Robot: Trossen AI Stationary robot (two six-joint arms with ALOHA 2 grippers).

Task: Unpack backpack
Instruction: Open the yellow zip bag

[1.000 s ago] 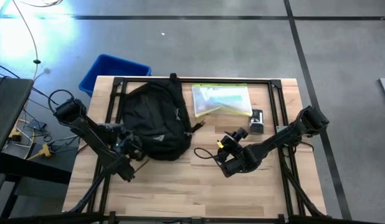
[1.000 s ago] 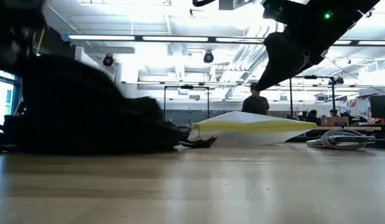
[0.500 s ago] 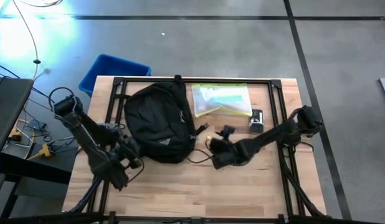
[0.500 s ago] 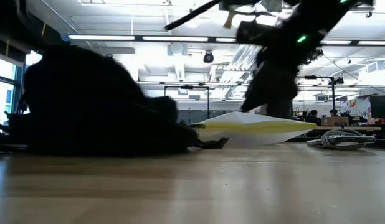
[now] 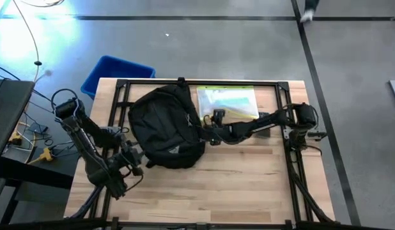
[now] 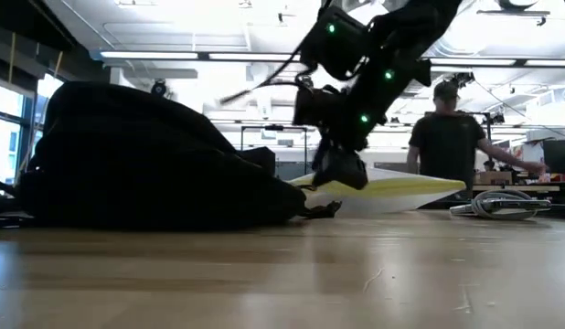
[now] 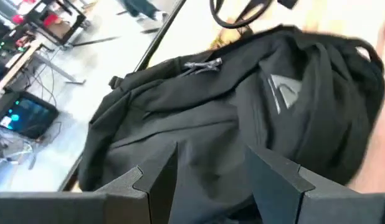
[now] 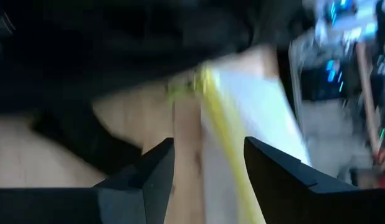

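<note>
Right claw (image 5: 209, 135) has swung in to the backpack (image 5: 165, 128) at its three o'clock side (fingers apart, nothing held); I've backed my left claw (image 5: 130, 167) off, open, so unpacking can begin

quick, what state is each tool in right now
Left tool: open, holding nothing, just short of the backpack.
Right tool: open, holding nothing, at the backpack's side.

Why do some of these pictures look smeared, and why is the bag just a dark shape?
Right wrist view: motion blur smears the pouch. Left wrist view: the backpack is softly blurred. Low view: bright ceiling lights behind leave the backpack a silhouette. High view: sharp, evenly lit.
</note>
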